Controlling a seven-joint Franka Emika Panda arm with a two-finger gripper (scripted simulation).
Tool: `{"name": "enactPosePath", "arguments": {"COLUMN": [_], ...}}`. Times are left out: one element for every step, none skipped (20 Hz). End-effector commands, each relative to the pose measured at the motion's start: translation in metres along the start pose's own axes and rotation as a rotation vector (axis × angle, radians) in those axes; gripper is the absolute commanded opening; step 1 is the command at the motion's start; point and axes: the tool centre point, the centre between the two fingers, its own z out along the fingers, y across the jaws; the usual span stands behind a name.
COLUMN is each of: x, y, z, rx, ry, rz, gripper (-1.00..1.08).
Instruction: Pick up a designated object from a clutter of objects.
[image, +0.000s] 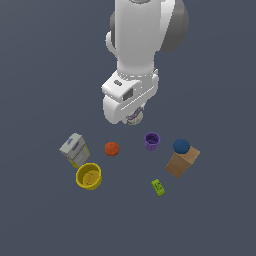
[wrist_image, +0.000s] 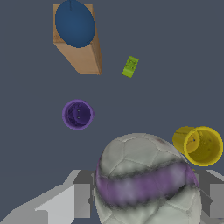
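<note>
The white ball with a purple stripe (wrist_image: 146, 179) sits between my gripper's (wrist_image: 148, 200) two grey fingers (wrist_image: 81, 199) and fills the near part of the wrist view. In the exterior view only a bit of the ball (image: 134, 118) shows under the white hand, where my gripper (image: 131, 119) is shut on it. It looks held above the floor, behind the other items. The clutter lies spread on the dark floor in front of the hand.
A purple cup (image: 152, 141) (wrist_image: 77, 114) and an orange ball (image: 111, 148) lie nearest the hand. A blue ball (image: 181, 146) rests on a brown box (image: 180, 165). A yellow cup (image: 89, 176), a grey-yellow box (image: 75, 150) and a green block (image: 158, 187) lie further forward.
</note>
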Motion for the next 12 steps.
{"name": "enactPosePath", "arguments": {"x": [-0.005, -0.006, -0.007, -0.009, -0.01, -0.011, -0.012, -0.012, -0.013, -0.013, -0.014, -0.014], "y": [-0.004, -0.005, -0.006, -0.007, -0.008, -0.008, -0.009, -0.009, -0.01, -0.01, -0.01, -0.01], "z": [-0.021, -0.028, -0.035, -0.041, -0.047, -0.052, -0.056, -0.06, -0.063, -0.066, -0.068, -0.07], "rx": [0.0, 0.0, 0.0, 0.0, 0.0, 0.0, 0.0, 0.0, 0.0, 0.0, 0.0, 0.0], "ry": [0.0, 0.0, 0.0, 0.0, 0.0, 0.0, 0.0, 0.0, 0.0, 0.0, 0.0, 0.0], "rz": [0.0, 0.0, 0.0, 0.0, 0.0, 0.0, 0.0, 0.0, 0.0, 0.0, 0.001, 0.001], "gripper": [-1.0, -1.0, -1.0, -1.0, -1.0, -1.0, -1.0, -1.0, -1.0, -1.0, -1.0, -1.0]}}
